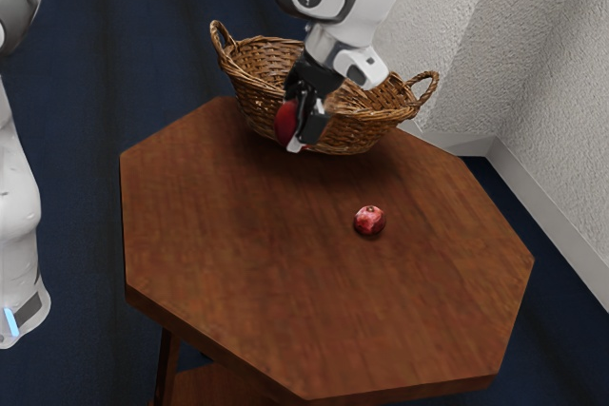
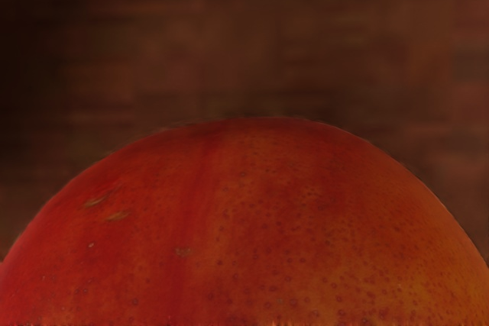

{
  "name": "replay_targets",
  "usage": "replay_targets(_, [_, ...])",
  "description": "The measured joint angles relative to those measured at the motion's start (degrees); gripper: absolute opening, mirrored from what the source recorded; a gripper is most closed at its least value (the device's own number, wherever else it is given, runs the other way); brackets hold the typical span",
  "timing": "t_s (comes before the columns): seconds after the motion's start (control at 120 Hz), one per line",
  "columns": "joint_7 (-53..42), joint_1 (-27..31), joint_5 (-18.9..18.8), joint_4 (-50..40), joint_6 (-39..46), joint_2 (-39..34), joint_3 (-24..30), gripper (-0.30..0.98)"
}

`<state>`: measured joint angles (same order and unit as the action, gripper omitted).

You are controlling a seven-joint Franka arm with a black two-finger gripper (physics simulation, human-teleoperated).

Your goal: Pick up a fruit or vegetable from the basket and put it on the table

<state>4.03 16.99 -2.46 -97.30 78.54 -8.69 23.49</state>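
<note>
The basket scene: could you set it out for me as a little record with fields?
Tool: black two-finger tool, closed on the fruit
Held: round red-orange speckled fruit
Container: brown woven wicker basket with two handles, standing on the table
Surface: reddish-brown wooden table, angular edges
Also on table: small round red fruit, apart from the basket

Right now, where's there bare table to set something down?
Bare table lies between the mottled red fruit and the exterior view's lower table edge, and on both sides of that fruit. It's crowded by the wicker basket, where the hand holds a speckled red-orange fruit.
</note>
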Motion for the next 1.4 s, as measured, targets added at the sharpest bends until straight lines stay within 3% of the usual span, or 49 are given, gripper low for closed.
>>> replay_targets(0.4, [2.6, 0.1, 1.7, -11.5, 8.9, -0.7, 0.2, 0.34])
replay_targets(0.517, [3.3, 0.1, 1.9, -11.7, 10.6, -0.7, 1.1, 0.46])
replay_targets(0.817, [4.4, 0.2, 1.9, -11.3, 12.1, -0.9, 1.3, 0.47])
replay_targets(1.058, [4.9, 0.2, 1.8, -11.3, 12.3, -0.9, 1.3, 0.63])
replay_targets(1.4, [5.4, 0.2, 1.3, -8.7, 12.2, -0.9, 2.1, 0.68])
